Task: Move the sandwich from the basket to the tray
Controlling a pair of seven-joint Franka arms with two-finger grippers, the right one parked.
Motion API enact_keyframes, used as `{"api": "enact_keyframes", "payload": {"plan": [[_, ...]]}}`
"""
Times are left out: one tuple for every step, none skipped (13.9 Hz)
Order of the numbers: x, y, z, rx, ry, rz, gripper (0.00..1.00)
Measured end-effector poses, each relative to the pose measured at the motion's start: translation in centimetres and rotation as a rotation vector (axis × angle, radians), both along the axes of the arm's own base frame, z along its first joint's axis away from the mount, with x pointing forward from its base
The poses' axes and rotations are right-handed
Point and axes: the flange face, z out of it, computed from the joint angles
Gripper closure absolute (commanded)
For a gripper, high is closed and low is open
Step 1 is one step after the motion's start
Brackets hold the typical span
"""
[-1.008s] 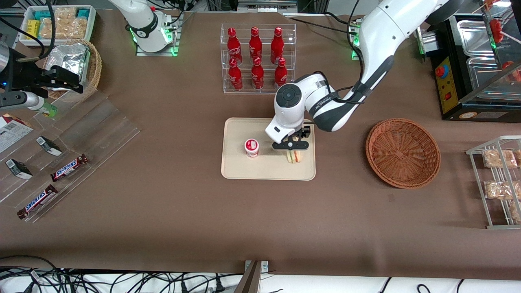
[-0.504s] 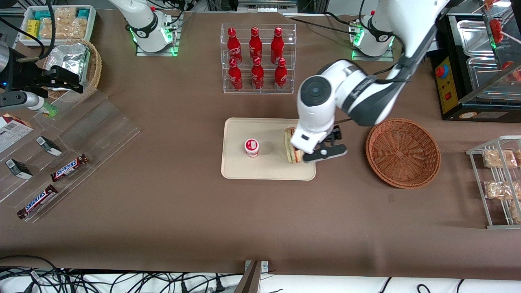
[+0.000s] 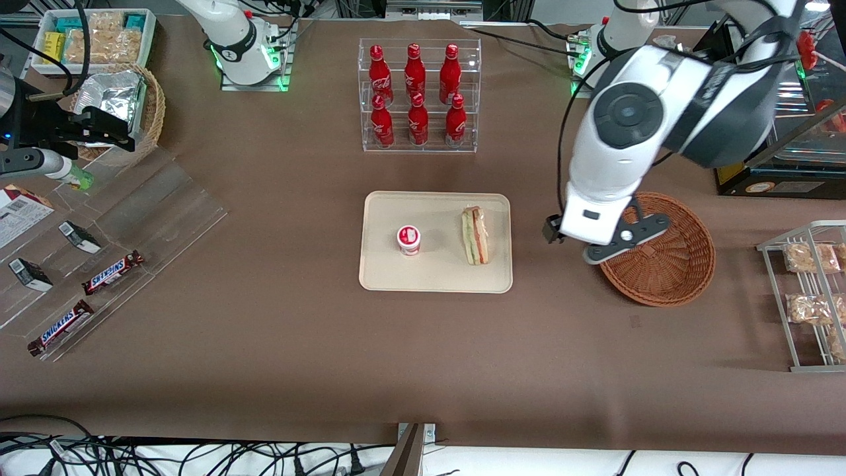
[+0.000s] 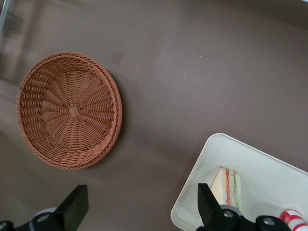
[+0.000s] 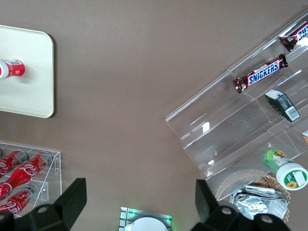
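Spanning everything, brown worktop (image 3: pixel 264 357). Lying bare beside it at tray's 3 o'clock, basket (image 3: pixel 655 248). Now carrying sandwich (image 3: pixel 476 235) plus a red-capped cup (image 3: pixel 409 239), tray (image 3: pixel 390 277). Having let go and lifted away since before, hanging spread wide, holding nothing, above the basket's rim: tool (image 3: pixel 605 241). Reading "SNICKERS" on bars (image 3: pixel 112 273) toward the parked arm's end.

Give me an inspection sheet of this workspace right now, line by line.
Surface: brown table.
Job's things: sandwich lies on the tray; basket holds nothing.
Clutter: small cup on the tray; cola bottle rack; Snickers bars on a clear stand.
Grippers: gripper open, holding nothing, raised over the table between tray and basket.
Cables: black cables along the table's near edge.
Surroundings: snack rack toward the working arm's end.
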Motion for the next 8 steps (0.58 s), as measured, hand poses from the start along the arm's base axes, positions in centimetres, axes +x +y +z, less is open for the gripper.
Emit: {"api": "enact_keyframes", "payload": {"plan": [[0.2, 1.7, 0.9, -0.020, 0.009, -0.012, 0.00], [0.5, 3.5, 1.8, -0.039, 0.017, -0.027, 0.00], [0.5, 5.3, 2.8, -0.053, 0.026, -0.042, 0.00], [0.5, 7.1, 3.7, -0.062, 0.034, -0.053, 0.00], [0.4, 9.1, 4.6, -0.080, 0.045, -0.063, 0.00], [0.2, 11.2, 5.8, -0.104, 0.048, -0.077, 0.00], [-0.1, 13.4, 7.0, -0.123, 0.046, -0.095, 0.00], [-0.6, 15.3, 8.1, -0.137, 0.045, -0.118, 0.00]]}}
